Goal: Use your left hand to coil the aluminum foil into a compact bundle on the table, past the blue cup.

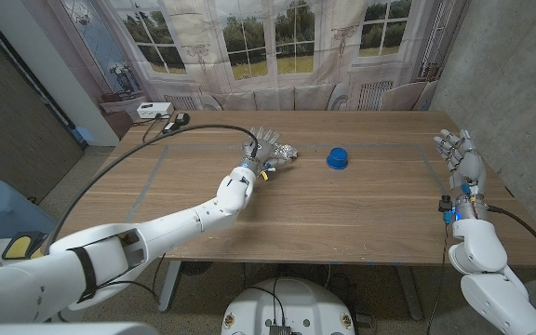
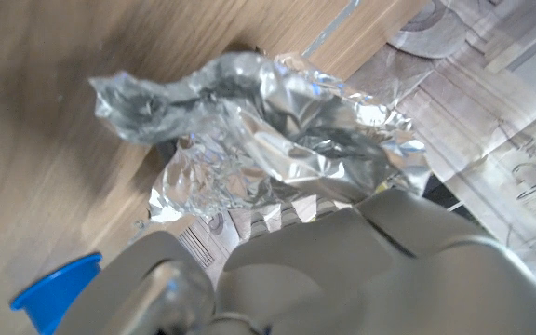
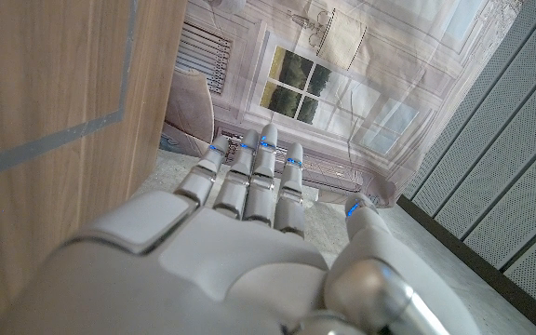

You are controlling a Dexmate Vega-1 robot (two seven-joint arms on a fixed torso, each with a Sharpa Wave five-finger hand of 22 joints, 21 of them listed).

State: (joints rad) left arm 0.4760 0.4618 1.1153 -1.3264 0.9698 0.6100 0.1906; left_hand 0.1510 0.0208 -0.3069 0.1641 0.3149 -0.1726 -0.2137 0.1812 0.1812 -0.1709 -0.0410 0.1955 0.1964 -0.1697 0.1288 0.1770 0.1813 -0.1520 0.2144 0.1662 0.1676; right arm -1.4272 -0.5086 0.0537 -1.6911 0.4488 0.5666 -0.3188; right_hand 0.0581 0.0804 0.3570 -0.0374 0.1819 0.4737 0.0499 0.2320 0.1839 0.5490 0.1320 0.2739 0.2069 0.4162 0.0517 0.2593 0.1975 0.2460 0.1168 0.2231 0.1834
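Left hand (image 1: 261, 149) open at crumpled silver aluminum foil (image 1: 282, 154) on wooden table (image 1: 342, 214), just beside round blue plastic cup (image 1: 339, 158). Foil partly bunched, loose flaps remain; compacting unfinished. Right hand (image 1: 461, 158) idle, fingers extended, holding nothing.

Head cam looks down over whole table (image 1: 342, 209), far out. Left wrist cam sits v. close on foil (image 2: 277, 140), cup (image 2: 54, 293) beside; both also in head view. Right wrist cam faces along table edge twd window backdrop (image 3: 314, 79).
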